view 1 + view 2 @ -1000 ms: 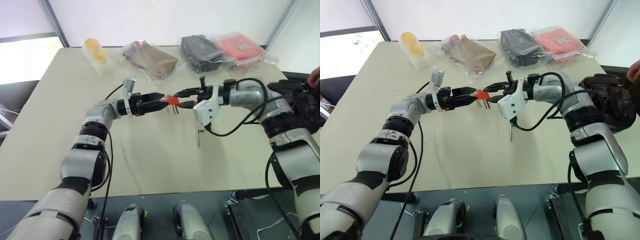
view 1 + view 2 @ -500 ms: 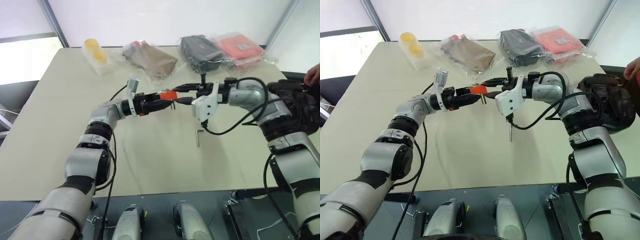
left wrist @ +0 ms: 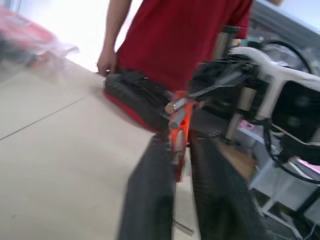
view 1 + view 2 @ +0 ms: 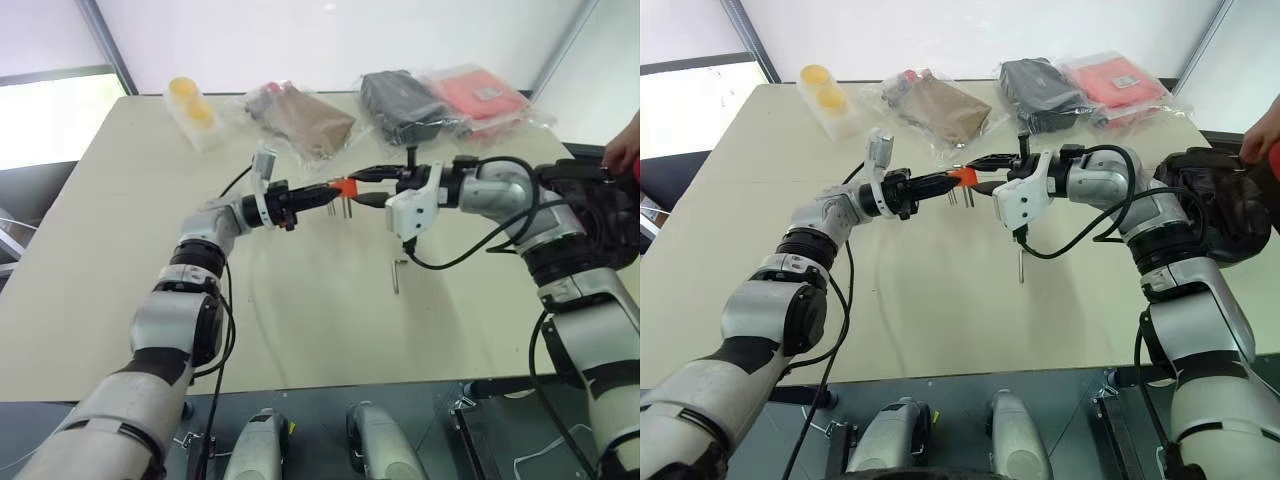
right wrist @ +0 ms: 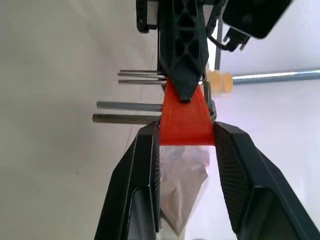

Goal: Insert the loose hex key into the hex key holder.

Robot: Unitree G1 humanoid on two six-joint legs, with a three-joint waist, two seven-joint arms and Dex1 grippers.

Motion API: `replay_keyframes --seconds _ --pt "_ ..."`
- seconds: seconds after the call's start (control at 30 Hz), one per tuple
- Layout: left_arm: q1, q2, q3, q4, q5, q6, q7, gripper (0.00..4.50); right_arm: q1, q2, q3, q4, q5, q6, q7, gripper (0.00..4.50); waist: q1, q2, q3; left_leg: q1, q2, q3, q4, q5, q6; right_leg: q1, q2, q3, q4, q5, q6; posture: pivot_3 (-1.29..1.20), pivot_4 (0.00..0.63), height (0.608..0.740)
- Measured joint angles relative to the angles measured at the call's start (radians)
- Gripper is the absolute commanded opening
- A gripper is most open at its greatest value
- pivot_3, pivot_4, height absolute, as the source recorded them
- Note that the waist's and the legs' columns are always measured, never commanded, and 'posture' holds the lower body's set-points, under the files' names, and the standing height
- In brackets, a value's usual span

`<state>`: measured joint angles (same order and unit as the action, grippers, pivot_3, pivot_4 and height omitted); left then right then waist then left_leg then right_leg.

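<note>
Holder: I see the orange hex key holder [image 4: 345, 187] held up in the air above the bench [image 4: 120, 250], between my two grippers, with its thin grey keys sticking down from it.
Left gripper: my left gripper [image 4: 327, 192] comes in from 9 o'clock and is clamped tight on the holder; the left wrist view shows the orange block pinched between its two black fingers [image 3: 150, 200].
Right gripper: my right gripper [image 4: 362, 190] comes in from 3 o'clock and is clamped on the other end of the holder; in the right wrist view the block sits squeezed between both fingers [image 5: 145, 170].
Loose key: the loose hex key [image 4: 397, 274] lies flat on the bench at about 5 o'clock from the holder, well apart from both grippers, untouched.
Far edge: I see bagged packets [image 4: 300, 115] and a yellow item [image 4: 192, 108] along the 12 o'clock side.
Person: a person's hand [image 4: 622, 150] shows at 3 o'clock.
</note>
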<state>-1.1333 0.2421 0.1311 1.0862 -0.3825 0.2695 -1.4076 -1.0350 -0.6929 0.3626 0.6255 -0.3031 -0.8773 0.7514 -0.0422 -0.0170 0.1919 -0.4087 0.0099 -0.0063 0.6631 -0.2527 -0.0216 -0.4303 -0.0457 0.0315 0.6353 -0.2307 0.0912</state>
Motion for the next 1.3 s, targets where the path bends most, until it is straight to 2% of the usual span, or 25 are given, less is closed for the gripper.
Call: replay_keyframes --seconds 0.3,0.53,0.7,0.77,0.87,0.9,0.93,1.07,1.13,1.3 --pt "0.0 -0.008 0.002 0.0 0.013 -0.017 0.016 0.03 0.015 0.002 -0.009 -0.009 0.0 0.022 0.0 1.01 0.0 0.0 0.0 0.0 0.0 0.0 0.0 0.0 0.0 0.0 0.0 0.0 0.0 0.0 0.0 0.0 0.15 0.74" --pt "0.0 -0.013 0.002 0.003 0.028 -0.019 0.038 0.0 0.043 0.006 -0.014 -0.063 0.014 0.054 0.022 4.46 0.0 0.0 0.0 0.0 0.0 0.0 0.0 0.0 0.0 0.0 0.0 0.0 0.0 0.0 0.0 0.0 0.15 0.74" --pt "0.017 0.01 -0.031 -0.021 0.078 -0.065 0.034 0.0 0.102 -0.031 -0.034 -0.106 0.017 0.166 0.033 4.46 0.003 0.0 0.0 0.0 0.0 0.0 0.0 0.0 0.0 0.0 0.0 0.0 0.0 0.0 0.0 0.0 0.15 0.74" --pt "0.052 0.037 -0.063 -0.057 0.122 -0.138 0.042 0.0 0.178 -0.048 -0.101 -0.182 0.1 0.382 0.081 4.46 0.005 0.0 0.0 0.0 0.0 0.0 0.0 0.0 0.0 0.0 0.0 0.0 0.0 0.0 0.0 0.0 0.15 0.74" --pt "0.126 0.085 -0.088 -0.137 0.167 -0.224 0.071 0.0 0.323 -0.044 -0.233 -0.401 0.334 0.996 0.139 4.46 0.012 0.0 0.0 0.0 0.005 -0.001 0.0 0.0 0.0 -0.001 -0.001 0.0 0.003 0.0 0.0 0.0 0.15 0.74" --pt "0.141 0.091 -0.089 -0.163 0.171 -0.235 0.078 0.0 0.344 -0.042 -0.259 -0.459 0.394 1.157 0.14 4.46 0.014 0.0 0.0 0.0 0.005 -0.002 0.001 0.0 0.0 -0.001 -0.001 0.001 0.004 0.0 0.0 0.0 0.15 0.74" --pt "0.163 0.092 -0.091 -0.225 0.174 -0.239 0.096 0.0 0.369 -0.035 -0.303 -0.559 0.485 1.405 0.13 4.46 0.021 0.0 0.0 0.0 0.005 -0.002 0.001 0.0 0.0 -0.002 -0.002 0.001 0.005 0.0 0.0 0.0 0.15 0.74" --pt "0.241 0.095 -0.094 -0.463 0.165 -0.21 0.177 0.0 0.402 0.01 -0.42 -0.832 0.7 1.974 0.065 4.46 0.032 0.0 0.0 0.0 0.005 -0.004 0.001 0.0 0.0 -0.001 -0.001 0.001 0.005 0.0 -0.001 0.0 0.15 0.74" --pt "0.297 0.096 -0.087 -0.598 0.154 -0.177 0.25 0.0 0.442 0.039 -0.456 -0.947 0.771 2.204 0.019 4.46 0.035 0.0 0.0 0.0 0.005 -0.005 0.001 0.0 0.0 -0.001 -0.002 0.0 0.005 0.0 -0.001 0.0 0.15 0.74" --pt "0.38 0.09 -0.069 -0.805 0.127 -0.077 0.399 0.0 0.507 0.112 -0.48 -1.008 0.798 2.405 -0.095 4.46 0.034 0.0 0.0 0.0 0.003 -0.002 0.002 0.0 0.0 0.0 -0.002 0.0 0.005 0.0 0.0 0.0 0.15 0.74"
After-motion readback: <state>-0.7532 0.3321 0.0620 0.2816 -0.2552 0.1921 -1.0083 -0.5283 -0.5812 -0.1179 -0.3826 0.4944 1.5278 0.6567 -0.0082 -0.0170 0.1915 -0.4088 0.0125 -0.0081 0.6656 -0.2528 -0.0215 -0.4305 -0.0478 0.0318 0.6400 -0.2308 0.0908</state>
